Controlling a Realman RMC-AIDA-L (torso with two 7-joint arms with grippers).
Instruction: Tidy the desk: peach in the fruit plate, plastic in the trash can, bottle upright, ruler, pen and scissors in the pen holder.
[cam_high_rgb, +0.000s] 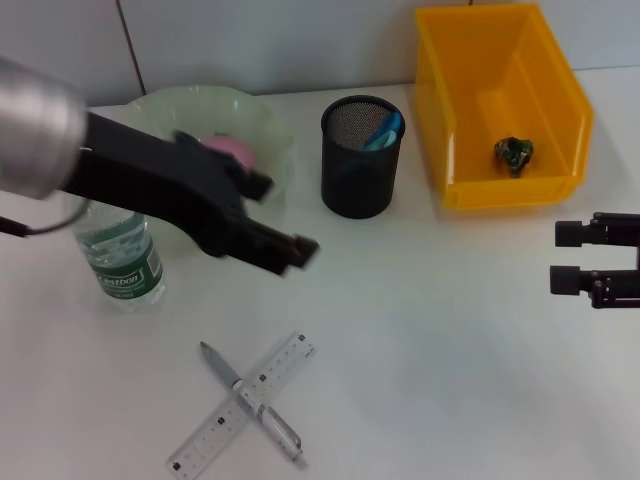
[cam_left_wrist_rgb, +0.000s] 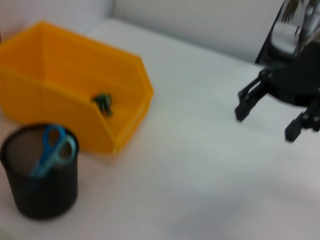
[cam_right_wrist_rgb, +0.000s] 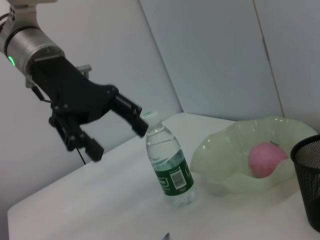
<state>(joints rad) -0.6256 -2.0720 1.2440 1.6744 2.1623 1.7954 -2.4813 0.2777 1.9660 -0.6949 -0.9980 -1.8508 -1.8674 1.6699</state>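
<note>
The left end effector (cam_high_rgb: 278, 215) hangs released and empty above the table (cam_high_rgb: 450, 350), between the upright bottle (cam_high_rgb: 120, 262) and the pen holder (cam_high_rgb: 361, 157). The pen (cam_high_rgb: 250, 401) lies across the ruler (cam_high_rgb: 241, 403) near the front edge. The right end effector (cam_high_rgb: 570, 257) rests released at the right

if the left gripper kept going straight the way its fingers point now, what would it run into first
Probably nothing soon. The left gripper, open and raised above the table, points toward the right gripper, passing in front of the pen holder. Bare table lies along that line; depth is unclear.
</note>
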